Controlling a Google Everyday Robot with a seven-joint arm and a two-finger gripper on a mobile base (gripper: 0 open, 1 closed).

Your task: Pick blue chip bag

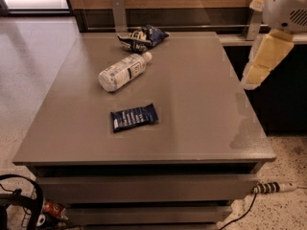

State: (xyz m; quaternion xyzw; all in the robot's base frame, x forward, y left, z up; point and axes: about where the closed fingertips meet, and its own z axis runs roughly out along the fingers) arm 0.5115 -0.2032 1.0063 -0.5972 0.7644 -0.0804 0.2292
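The chip bag (142, 37) lies at the counter's (192, 109) far edge, just beyond the bottle (122, 72). The gripper (259, 61) hangs off the right side, well apart from it — open or closed, I cannot tell. The approach is best made from above, clear of the bottle — pinching the bag's crumpled middle.

My gripper (261, 56): far right, past the edge of the table (201, 119); form indistinct.
My arm (288, 6): cut off at top and right.
Print on blue chip bag (142, 36) and bottle (122, 72): unreadable.

white bottle (122, 72) on its side | blue bar wrapper (134, 117) (flat) | table (192, 114)
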